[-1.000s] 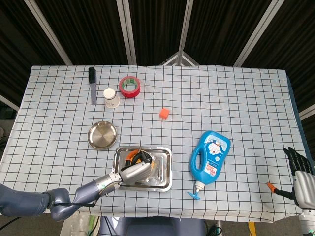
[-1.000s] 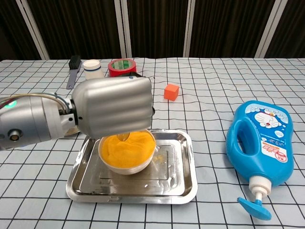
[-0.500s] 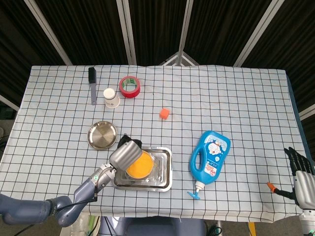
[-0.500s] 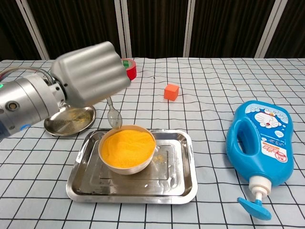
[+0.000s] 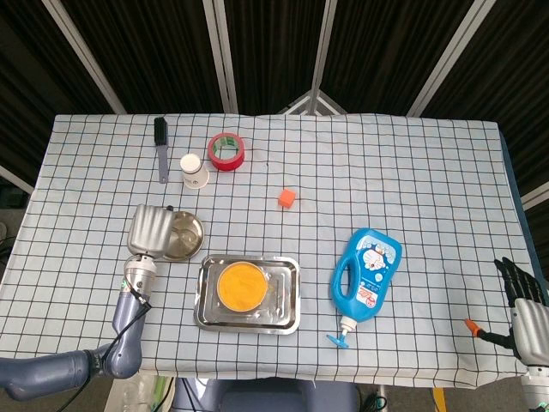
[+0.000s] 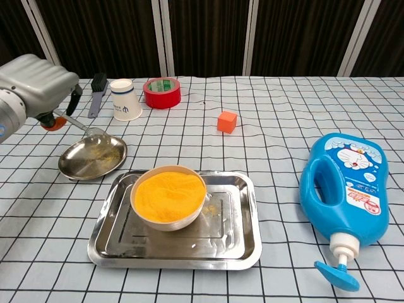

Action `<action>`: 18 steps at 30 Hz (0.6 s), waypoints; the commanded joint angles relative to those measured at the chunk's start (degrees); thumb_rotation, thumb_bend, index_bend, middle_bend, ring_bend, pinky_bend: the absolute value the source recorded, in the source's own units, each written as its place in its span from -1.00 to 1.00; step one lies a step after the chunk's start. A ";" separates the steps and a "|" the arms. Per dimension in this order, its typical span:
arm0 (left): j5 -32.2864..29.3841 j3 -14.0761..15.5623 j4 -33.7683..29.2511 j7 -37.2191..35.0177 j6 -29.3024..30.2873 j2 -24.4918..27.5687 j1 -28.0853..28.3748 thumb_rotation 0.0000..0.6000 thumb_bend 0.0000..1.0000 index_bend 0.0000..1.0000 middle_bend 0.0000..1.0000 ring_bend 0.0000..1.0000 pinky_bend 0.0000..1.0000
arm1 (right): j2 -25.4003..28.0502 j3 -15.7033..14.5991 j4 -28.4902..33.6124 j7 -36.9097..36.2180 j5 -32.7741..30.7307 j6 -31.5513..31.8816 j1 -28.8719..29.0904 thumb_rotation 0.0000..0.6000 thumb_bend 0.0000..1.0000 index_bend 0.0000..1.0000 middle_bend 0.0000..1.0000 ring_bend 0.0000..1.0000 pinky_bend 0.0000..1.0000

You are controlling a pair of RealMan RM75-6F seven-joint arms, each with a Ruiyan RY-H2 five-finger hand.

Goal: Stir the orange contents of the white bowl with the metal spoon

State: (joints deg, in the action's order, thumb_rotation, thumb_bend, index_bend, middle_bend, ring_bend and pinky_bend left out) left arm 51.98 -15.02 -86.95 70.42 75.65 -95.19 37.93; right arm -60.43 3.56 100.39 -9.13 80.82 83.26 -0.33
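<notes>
Left hand (image 6: pixel 36 85): a thin metal spoon (image 6: pixel 83 126) is gripped, its bowl over the small round steel dish (image 6: pixel 76 165).
Right hand (image 5: pixel 525 300): seen at the table's right edge; fingers open.
White bowl of orange powder (image 6: pixel 168 196): set in the rectangular steel tray (image 6: pixel 240 233), apart from the spoon.

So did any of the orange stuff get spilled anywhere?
A little. Orange crumbs lie on the metal tray just right of the white bowl, and a dusting sits in the round metal dish. The blue bottle lies on its side.

Left hand (image 6: pixel 39 85) curled, gripping; right hand (image 5: pixel 525 300) low, idle.
</notes>
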 commanded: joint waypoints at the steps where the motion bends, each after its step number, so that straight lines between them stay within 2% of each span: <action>1: -4.19 -1.00 2.25 -2.55 0.67 -1.32 -1.52 1.00 0.23 0.67 1.00 0.99 1.00 | -0.01 0.02 0.04 0.05 -0.12 -0.01 -0.02 1.00 -0.60 -1.00 -1.00 -1.00 -1.00; 10: -6.76 0.16 6.55 -6.02 0.36 -3.74 -2.36 1.00 0.02 0.61 1.00 0.96 1.00 | 0.02 0.08 -0.04 -0.05 -0.22 0.04 -0.06 1.00 -0.60 -1.00 -1.00 -1.00 -1.00; 16: -6.79 0.96 8.60 -8.09 0.16 -4.97 -2.43 1.00 -0.12 0.43 1.00 0.95 1.00 | 0.04 0.04 -0.02 -0.08 -0.19 -0.02 -0.07 1.00 -0.60 -1.00 -1.00 -1.00 -1.00; 18: -7.12 0.96 8.68 -8.16 0.20 -5.18 -2.34 1.00 -0.18 0.32 1.00 0.93 1.00 | 0.06 0.06 -0.02 -0.14 -0.21 -0.03 -0.06 1.00 -0.60 -1.00 -1.00 -1.00 -1.00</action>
State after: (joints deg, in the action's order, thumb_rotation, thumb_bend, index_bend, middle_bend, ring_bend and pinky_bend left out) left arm 44.98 -14.06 -78.31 62.30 75.84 -100.28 35.55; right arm -60.38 3.62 100.37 -9.26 80.61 83.22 -0.39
